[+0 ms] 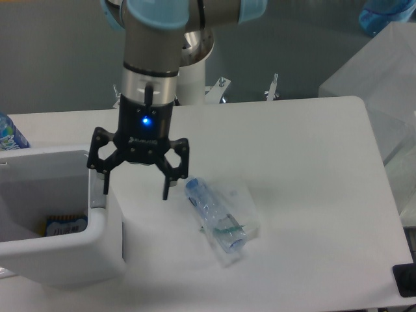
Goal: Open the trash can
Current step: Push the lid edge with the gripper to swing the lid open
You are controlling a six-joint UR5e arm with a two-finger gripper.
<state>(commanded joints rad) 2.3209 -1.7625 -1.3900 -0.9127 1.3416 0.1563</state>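
Observation:
The trash can [97, 250] is a large boxy white bin with rounded corners at the lower left of the table. I can see down into it, and a small blue and yellow packet [65, 225] lies inside. I cannot make out its lid or grey tab. My gripper [133, 194] is open and empty, pointing down over the bin's right wall. Its left finger [97, 188] is at the inner right rim, and its right finger [170, 179] hangs outside the bin above the table.
A clear plastic bottle [218, 218] lies on the table just right of the gripper. A blue-labelled bottle [10, 135] stands at the far left behind the bin. A translucent box [383, 71] is at the right edge, and a black object [406, 279] is at the lower right.

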